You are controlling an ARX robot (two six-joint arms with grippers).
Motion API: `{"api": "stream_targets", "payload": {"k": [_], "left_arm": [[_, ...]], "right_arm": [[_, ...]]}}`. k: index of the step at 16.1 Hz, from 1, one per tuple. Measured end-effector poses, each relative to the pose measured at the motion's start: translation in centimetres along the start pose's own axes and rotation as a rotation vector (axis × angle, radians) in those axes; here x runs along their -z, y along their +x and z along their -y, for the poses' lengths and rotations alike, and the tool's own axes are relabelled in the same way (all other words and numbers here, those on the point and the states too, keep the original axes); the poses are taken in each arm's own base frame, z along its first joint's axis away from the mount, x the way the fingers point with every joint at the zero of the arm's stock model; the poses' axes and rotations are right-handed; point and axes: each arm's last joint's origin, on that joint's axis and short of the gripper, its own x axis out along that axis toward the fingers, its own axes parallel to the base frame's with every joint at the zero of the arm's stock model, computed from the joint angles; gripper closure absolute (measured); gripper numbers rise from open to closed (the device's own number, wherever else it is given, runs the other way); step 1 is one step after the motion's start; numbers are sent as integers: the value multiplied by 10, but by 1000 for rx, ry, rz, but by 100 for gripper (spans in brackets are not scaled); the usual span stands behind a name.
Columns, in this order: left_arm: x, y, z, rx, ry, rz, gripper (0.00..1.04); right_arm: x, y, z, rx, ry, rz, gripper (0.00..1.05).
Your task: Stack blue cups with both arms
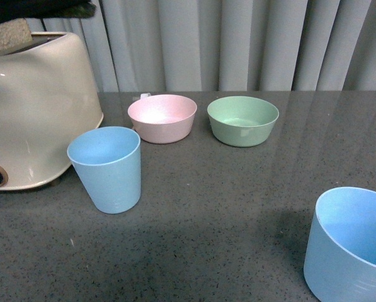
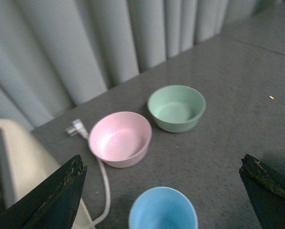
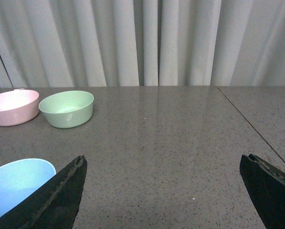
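Left gripper (image 2: 161, 167): left fingers (image 2: 51, 195) spread wide, nothing between them. First blue cup (image 2: 163, 210) stands upright, mouth up, in line with the gap between my fingers and near their tips, not touched. Past it sits the pink bowl (image 2: 119, 138), and past that the green bowl (image 2: 176, 108), the two side by side and apart. Cream toaster (image 2: 18, 162) lies outside one finger; its white cord (image 2: 104, 191) runs between toaster and pink bowl, ending in a plug (image 2: 77, 129) on the grey table (image 2: 237, 119).

Right gripper (image 3: 162, 162): right fingers (image 3: 56, 200) also spread wide, holding nothing. Only bare tabletop shows between them. Second blue cup (image 3: 15, 183) stands outside the gap, just beside one finger and partly hidden behind it, mouth up. Both bowls sit well ahead on that same side, before the pale curtain (image 3: 147, 43).

Front view: part of my left fingers in sight at the top left. The two cups stand well apart, unstacked, the first close by the toaster.
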Motion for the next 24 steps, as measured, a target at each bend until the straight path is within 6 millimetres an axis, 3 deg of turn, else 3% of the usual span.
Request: {"api": "stream_targets", "payload": {"k": [1,3,4,9,15,21,22,23,24], "left_arm": [[2,9,6,91,39,-56,7],[24,28,18,239,105,-241,7],[30,33,16,284,128,-292,7],[47,50,14,359,208,-424,7],[70,70,10,320,340,-526,8],[79,77,14,357,360,-548,77],[79,79,14,355,367,-550,94],[72,80,12,347,370,-535,102],[71,81,12,350,368,-535,103]], "right_arm": [[0,0,0,0,0,0,7],[0,0,0,0,0,0,7],[0,0,0,0,0,0,7],[0,0,0,0,0,0,7],[0,0,0,0,0,0,7],[0,0,0,0,0,0,7],[0,0,0,0,0,0,7],[0,0,0,0,0,0,7],[0,0,0,0,0,0,7]]}}
